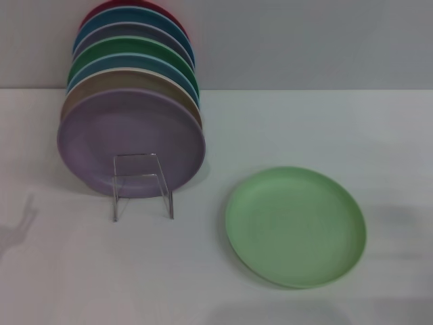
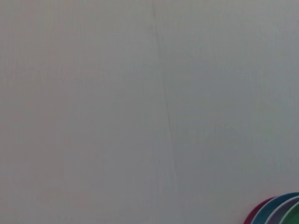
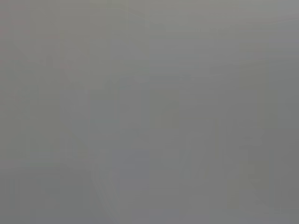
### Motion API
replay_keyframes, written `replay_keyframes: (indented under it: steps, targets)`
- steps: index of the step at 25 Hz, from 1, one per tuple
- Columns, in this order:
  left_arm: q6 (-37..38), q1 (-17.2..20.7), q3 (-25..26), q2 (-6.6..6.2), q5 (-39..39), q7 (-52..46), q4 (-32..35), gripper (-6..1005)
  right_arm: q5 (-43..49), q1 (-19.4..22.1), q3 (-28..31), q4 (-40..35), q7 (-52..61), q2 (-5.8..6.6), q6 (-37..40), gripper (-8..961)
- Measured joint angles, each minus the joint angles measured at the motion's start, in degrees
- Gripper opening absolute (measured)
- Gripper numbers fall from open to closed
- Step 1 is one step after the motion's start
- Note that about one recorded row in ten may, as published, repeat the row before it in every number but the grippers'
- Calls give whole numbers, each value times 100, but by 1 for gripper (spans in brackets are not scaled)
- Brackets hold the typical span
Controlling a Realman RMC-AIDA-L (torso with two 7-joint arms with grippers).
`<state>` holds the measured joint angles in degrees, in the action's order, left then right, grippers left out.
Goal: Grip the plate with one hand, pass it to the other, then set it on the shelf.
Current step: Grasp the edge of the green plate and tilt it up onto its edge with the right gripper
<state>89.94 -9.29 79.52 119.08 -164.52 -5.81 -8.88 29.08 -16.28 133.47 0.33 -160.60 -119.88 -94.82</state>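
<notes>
The light mint-green plate lies flat on the white table, right of centre in the head view. The shelf, a small metal wire rack with a thin upright front frame, stands to its left and holds a leaning row of several plates, the lilac plate in front. Neither gripper shows in any view. A faint arm shadow falls on the table at the far left. The left wrist view catches only the rims of the racked plates in a corner. The right wrist view is plain grey.
Behind the lilac plate stand tan, pale blue, dark green, greyish-lavender, blue and red plates, reaching back to the grey wall. White tabletop surrounds the mint plate and the rack.
</notes>
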Motion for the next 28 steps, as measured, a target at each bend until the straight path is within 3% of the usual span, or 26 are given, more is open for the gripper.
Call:
replay_keyframes:
  steps: [5,11,15,22,25,28]
  targets:
    - [-11,-28,-4,1,-4,0,-8,864,2,-110,-402,5,10,13,-16,846]
    - [-24,-46,-18,0,-16,0,-10,864,2,-341,-473,105,195,46,-75,844]
    - [1,-45,-42,1,-5,0,-9,863,15,-612,-773,535,455,65,328,843]
    - [17,13,-49,1,-11,1,-8,863,51,-564,-1085,1275,1092,58,937,833]
    - [47,58,-51,1,-3,-98,-8,863,289,-287,-1512,2415,1789,56,2026,829]
    - [47,58,-51,1,-1,-135,-8,863,790,221,-2350,4383,3045,91,3816,824]
